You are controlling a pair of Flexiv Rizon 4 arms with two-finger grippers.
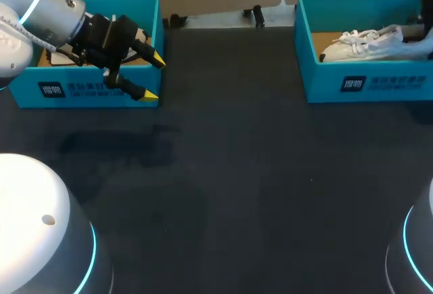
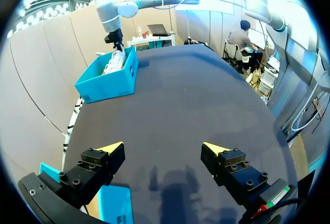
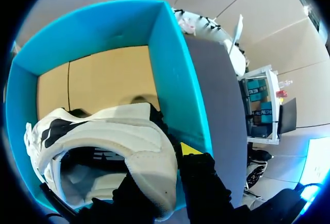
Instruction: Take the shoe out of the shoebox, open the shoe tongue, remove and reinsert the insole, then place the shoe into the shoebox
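A dark grey table (image 1: 230,172) carries two teal boxes with open tops. The left shoebox (image 1: 88,90) stands at the far left. The right shoebox (image 1: 369,81) stands at the far right, well apart from it. Both rest flat on the tabletop.

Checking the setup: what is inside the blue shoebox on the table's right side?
A white shoe is held in the shoebox, above its brown floor, by the right tool at its heel. The floor under the shoe is covered.
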